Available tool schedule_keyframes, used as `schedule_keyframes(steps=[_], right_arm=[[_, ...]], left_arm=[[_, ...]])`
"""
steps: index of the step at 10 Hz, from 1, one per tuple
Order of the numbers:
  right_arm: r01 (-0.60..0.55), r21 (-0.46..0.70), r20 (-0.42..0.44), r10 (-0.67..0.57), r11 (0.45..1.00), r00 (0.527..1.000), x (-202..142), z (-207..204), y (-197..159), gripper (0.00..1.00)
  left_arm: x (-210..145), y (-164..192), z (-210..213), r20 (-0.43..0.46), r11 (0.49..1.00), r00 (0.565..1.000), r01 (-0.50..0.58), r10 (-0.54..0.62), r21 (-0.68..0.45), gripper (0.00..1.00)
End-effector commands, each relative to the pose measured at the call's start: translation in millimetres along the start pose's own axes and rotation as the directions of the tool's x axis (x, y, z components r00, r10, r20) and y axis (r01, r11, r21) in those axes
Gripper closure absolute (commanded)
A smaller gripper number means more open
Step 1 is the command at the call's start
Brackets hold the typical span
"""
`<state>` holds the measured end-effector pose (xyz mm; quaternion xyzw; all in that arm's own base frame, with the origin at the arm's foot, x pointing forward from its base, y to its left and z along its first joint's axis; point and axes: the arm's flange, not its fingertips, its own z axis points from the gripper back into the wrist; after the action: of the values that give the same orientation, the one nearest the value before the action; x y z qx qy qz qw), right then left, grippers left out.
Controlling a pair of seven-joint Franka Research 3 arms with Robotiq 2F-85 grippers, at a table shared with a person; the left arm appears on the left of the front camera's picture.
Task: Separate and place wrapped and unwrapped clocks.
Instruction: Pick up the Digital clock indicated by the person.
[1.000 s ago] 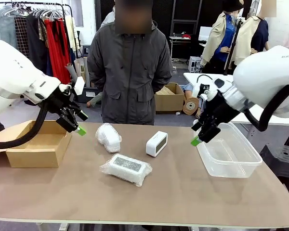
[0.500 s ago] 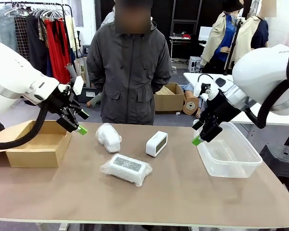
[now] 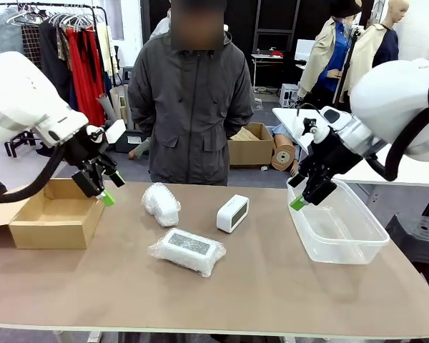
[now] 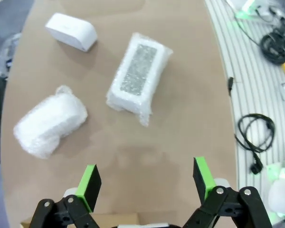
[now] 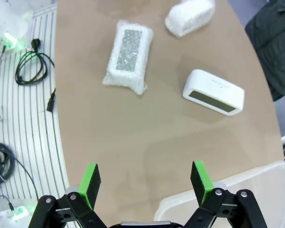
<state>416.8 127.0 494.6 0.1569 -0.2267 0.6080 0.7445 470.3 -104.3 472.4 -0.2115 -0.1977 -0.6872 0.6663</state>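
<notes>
Three clocks lie on the worktop [image 3: 272, 286] between two spread, empty claws: the left claw [image 3: 107, 187] hovers by the cardboard box [image 3: 53, 229], the right claw [image 3: 300, 191] at the clear tub [image 3: 343, 246] rim. The bare clock [image 3: 232, 213] stands nearest the right claw, to its left, long axis slanting across the worktop. The rounder wrapped bundle [image 3: 161, 204] lies nearer the left claw, the flat wrapped bundle [image 3: 187, 251] frontmost. Matte brown surface, cluttered workroom behind.

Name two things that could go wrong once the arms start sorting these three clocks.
1. The loose clear wrap on the flat bundle and the rounder bundle may be all the left gripper pinches, so a bundle could slip out.
2. The bare clock stands on its edge; the right gripper, open near the clear tub, might tip it on approach.
</notes>
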Motion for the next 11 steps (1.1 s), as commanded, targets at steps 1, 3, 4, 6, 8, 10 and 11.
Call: schedule_keyframes(steps=[1, 3, 4, 6, 8, 10, 11], right_arm=[[-0.105, 0.026, 0.035, 0.105, 0.994, 0.994, -1.7, 9.6, -15.0, 0.0], [-0.169, 0.021, 0.069, 0.167, 0.985, 0.984, -2.1, 25.9, -25.6, 0.0], [-0.184, 0.013, 0.094, 0.182, 0.983, 0.979, -4.8, 32.0, -33.6, 0.0], [-0.23, 0.009, 0.169, 0.225, 0.973, 0.96, -9.1, 39.5, -45.0, 0.0], [-0.208, 0.031, 0.245, 0.195, 0.978, 0.95, -11.0, 45.8, -54.7, 0.0], [-0.165, 0.048, 0.338, 0.14, 0.985, 0.931, -15.8, 53.1, -65.4, 0.0], [-0.151, 0.048, 0.363, 0.124, 0.987, 0.923, -19.2, 55.8, -69.0, 0.0]], left_arm=[[2.9, 24.2, 18.0, 0.03, 0.999, 0.999, 0.033, -0.033, -0.026, 0.0], [-0.2, 38.4, 29.7, 0.089, 0.998, 0.994, 0.061, -0.061, 0.003, 0.0], [0.8, 42.9, 35.2, 0.102, 0.998, 0.993, 0.061, -0.062, 0.011, 0.0], [1.6, 48.1, 46.5, 0.125, 0.998, 0.992, 0.027, -0.035, 0.062, 0.0], [1.1, 51.4, 52.2, 0.14, 0.997, 0.989, 0.033, -0.044, 0.076, 0.0], [-3.7, 53.8, 57.0, 0.163, 0.994, 0.984, 0.063, -0.076, 0.085, 0.0], [-8.9, 56.9, 59.3, 0.175, 0.994, 0.981, 0.069, -0.084, 0.089, 0.0]])
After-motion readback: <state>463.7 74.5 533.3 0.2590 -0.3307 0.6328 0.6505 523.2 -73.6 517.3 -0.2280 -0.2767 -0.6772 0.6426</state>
